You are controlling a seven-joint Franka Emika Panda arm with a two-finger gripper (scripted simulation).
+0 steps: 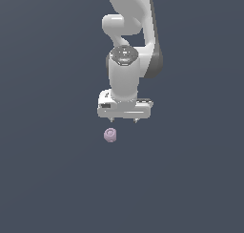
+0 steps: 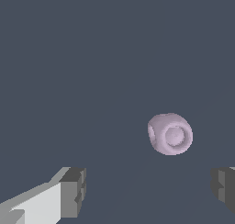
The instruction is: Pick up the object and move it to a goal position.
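The gripper (image 1: pixel 124 119) hovers above the lump (image 1: pixel 110 134), jaws spread wide and empty; the lump lies clear of them.

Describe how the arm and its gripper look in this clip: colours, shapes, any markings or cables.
The arm is glossy white with rounded, bulbous links and dark grey joint sections. A grey circular cap tops the wrist. The gripper has a boxy white body with short fingers tipped by dark grey blocky pads. No cables or legible markings show.
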